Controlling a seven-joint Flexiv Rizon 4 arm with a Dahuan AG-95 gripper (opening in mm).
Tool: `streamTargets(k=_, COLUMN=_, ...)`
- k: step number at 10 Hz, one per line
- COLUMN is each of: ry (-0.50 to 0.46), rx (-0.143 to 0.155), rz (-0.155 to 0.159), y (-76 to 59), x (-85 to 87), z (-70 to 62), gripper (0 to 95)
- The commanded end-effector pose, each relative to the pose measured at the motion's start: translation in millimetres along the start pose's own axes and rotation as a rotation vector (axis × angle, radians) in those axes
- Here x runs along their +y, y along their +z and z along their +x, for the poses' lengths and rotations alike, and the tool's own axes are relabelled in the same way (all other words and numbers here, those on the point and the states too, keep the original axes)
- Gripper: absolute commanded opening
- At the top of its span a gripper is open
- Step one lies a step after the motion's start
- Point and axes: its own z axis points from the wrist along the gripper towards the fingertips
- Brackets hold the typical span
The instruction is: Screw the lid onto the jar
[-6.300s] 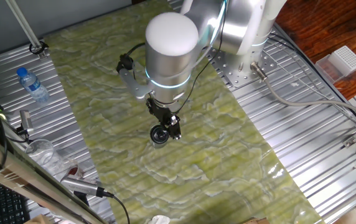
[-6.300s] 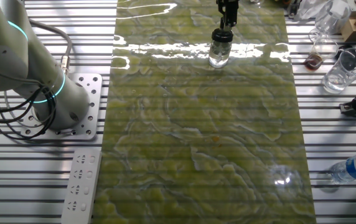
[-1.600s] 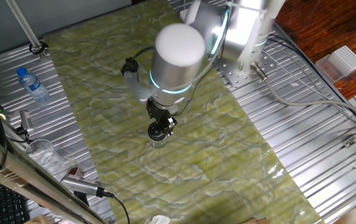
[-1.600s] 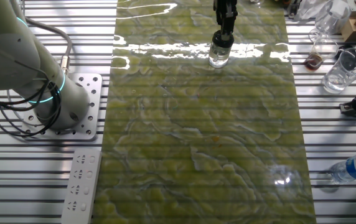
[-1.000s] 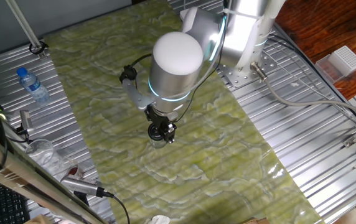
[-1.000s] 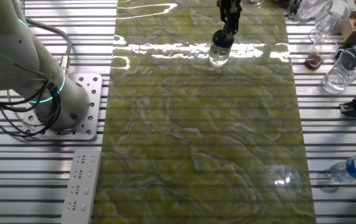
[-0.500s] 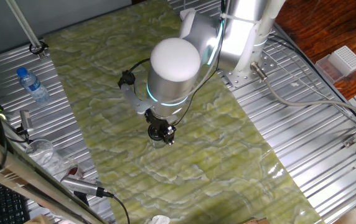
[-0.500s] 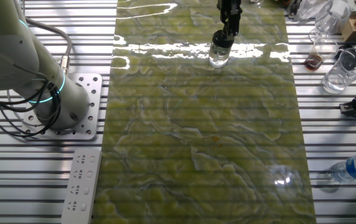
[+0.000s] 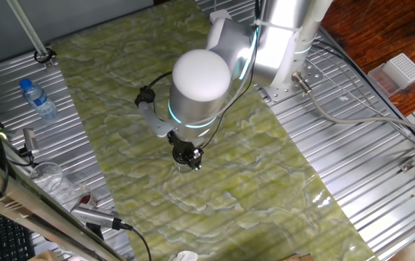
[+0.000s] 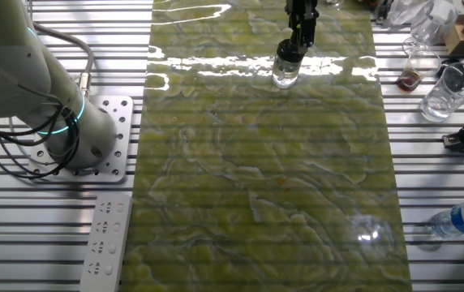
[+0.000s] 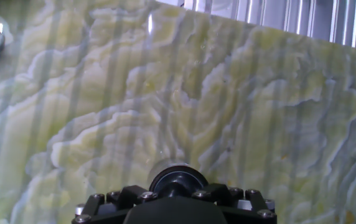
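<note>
On the green-veined surface (image 10: 256, 186), the jar (image 10: 285, 75) stands upright near the far edge, well apart from the water bottle (image 10: 459, 217). The lid (image 10: 287, 53) already sits on the jar's mouth. The claw (image 10: 297, 40) stands directly above, apparently closing on the lid. Seating looks done; tightening and release remain.

Arm reaches out from its base at the bench edge, forearm angled down, wrist section vertical with a lit cyan ring around it. Tool (image 9: 186, 155) points straight down, fingers (image 10: 301, 31) closing around a small black cap. A cable loops along the wrist's side. In the hand view the tool's (image 11: 177, 198) black bolted body shows with the round black cap and the green-veined surface.
</note>
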Motion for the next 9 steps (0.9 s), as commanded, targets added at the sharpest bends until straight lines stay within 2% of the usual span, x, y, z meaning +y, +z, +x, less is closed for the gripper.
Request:
streamTargets(k=1, ry=-0.002, rx=0.011, rz=-0.004, y=1.8, x=-0.2, z=1.3, gripper=76.0)
streamTargets(k=9, ry=-0.018, rx=0.044, rz=-0.003, y=14.2, x=-2.7, z=3.8, gripper=76.0)
